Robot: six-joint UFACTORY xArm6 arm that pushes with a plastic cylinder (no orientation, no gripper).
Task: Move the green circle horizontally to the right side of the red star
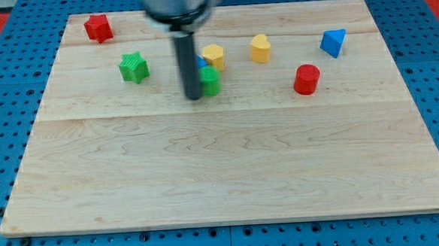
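Note:
The green circle lies in the upper middle of the board, partly hidden by my rod. My tip moves over the board right against the circle's left side. The red star sits near the board's top left corner, far to the left of and above the circle. A blue block peeks out just above the green circle, mostly hidden behind the rod.
A green star lies left of the rod. A yellow hexagon and a yellow heart sit above right of the circle. A red cylinder and a blue triangle are at the right. The wooden board lies on blue pegboard.

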